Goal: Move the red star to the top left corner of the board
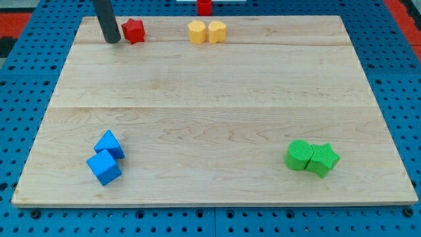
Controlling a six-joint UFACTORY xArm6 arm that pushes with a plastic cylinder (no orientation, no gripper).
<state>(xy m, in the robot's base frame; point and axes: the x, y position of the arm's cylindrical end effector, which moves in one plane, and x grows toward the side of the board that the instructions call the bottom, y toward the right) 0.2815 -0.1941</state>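
The red star (133,30) lies on the wooden board (217,85) near its top edge, toward the view's left. My tip (112,40) stands on the board just left of the red star, very close to it; whether they touch I cannot tell. The dark rod rises out of the view's top.
A yellow hexagon and a yellow heart (217,31) sit side by side at the top middle. A blue triangle and a blue cube lie at the bottom left. A green cylinder (299,155) and green star (323,159) lie at the bottom right. A red block (204,7) stands beyond the top edge.
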